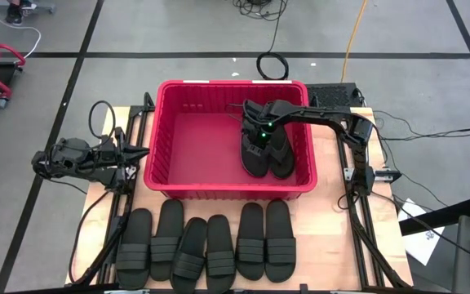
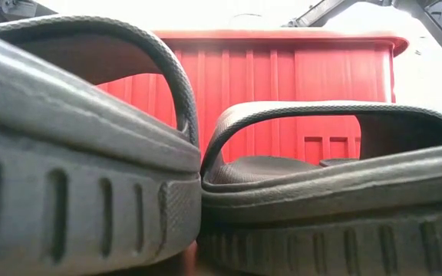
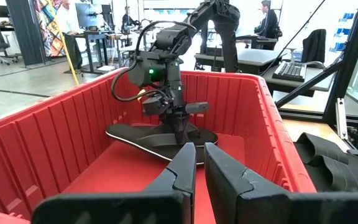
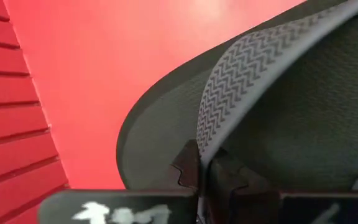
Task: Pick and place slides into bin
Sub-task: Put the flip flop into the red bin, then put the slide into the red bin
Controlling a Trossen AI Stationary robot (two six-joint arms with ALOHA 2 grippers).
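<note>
Inside the red bin (image 1: 163,131), the right gripper (image 1: 259,139) reaches down onto a pair of band-strap slides (image 1: 282,160) lying on the bin floor directly beneath it, against the wall on that arm's side. Its wrist camera shows the two fingers closed on the herringbone-patterned edge of a band strap (image 4: 241,68), though the view is too tight to say how firm the hold is. Six band-strap slides (image 1: 206,245) wait in a row on the table outside the bin, on the far side of its wall from the gripper. The left gripper (image 3: 195,163) idles beside the bin's opposite wall, fingers nearly together on nothing.

The pair looks already delivered, so the risk is in the exit: if the fingers lift before fully parting, the strap could snag and drag a sandal up, or flip it against the wall.
</note>
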